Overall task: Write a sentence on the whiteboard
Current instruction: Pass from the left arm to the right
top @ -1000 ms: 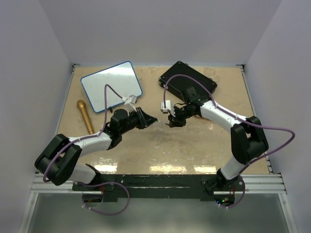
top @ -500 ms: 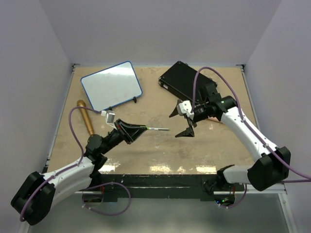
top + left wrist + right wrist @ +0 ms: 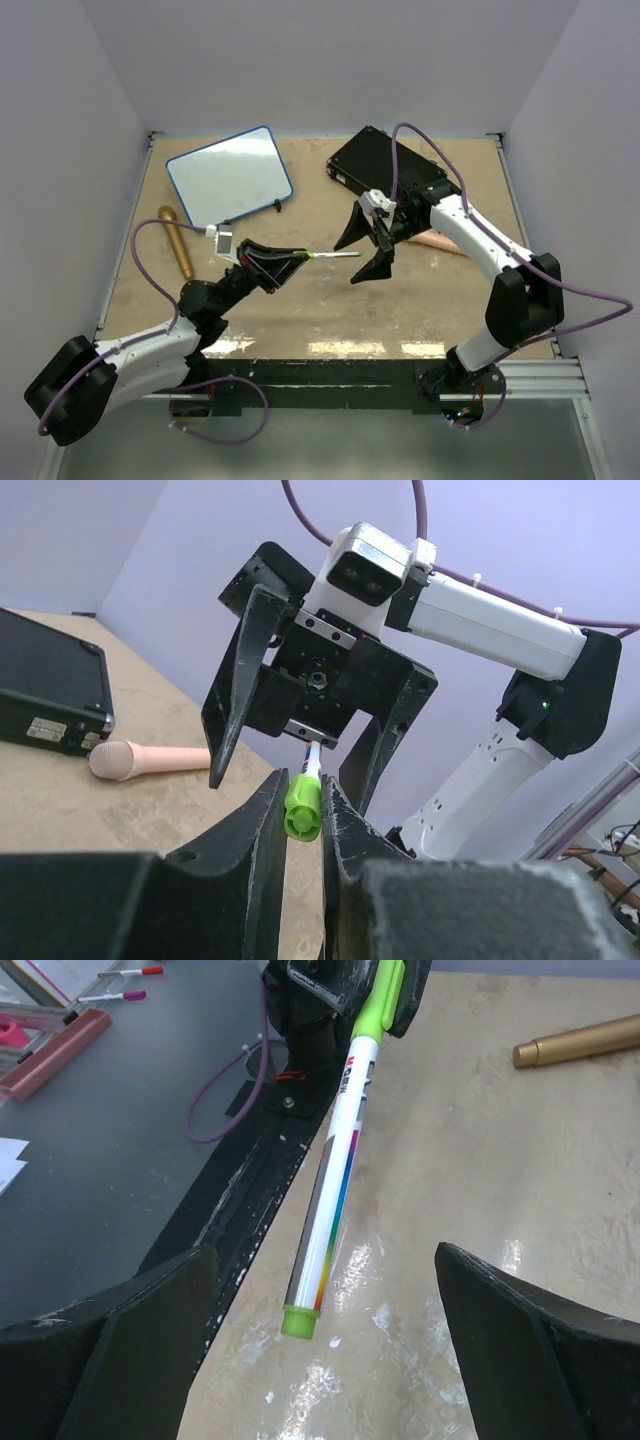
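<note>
The whiteboard [image 3: 230, 178], white with a blue rim, lies flat at the back left. Its face looks blank, and no sentence is in view. My left gripper [image 3: 298, 258] is shut on the green cap end of a white marker [image 3: 335, 255], held level above the table and pointing right. In the left wrist view the green cap [image 3: 303, 805] sits pinched between the fingers. My right gripper [image 3: 355, 258] is open wide and faces the marker. The marker's free green end [image 3: 302, 1318] hangs between the spread fingers [image 3: 150, 1330] without touching them.
A black case [image 3: 385, 170] lies at the back right. A pink microphone [image 3: 440, 240] rests just in front of it, under the right arm. A gold microphone [image 3: 176, 240] lies left of the whiteboard's near corner. The table's near edge and black rail [image 3: 250, 1190] run below.
A second ago both grippers met at mid-table with the right one shut. The right gripper opened and drew back, then moved left around the marker's free end. The left arm pulled back with the marker.
</note>
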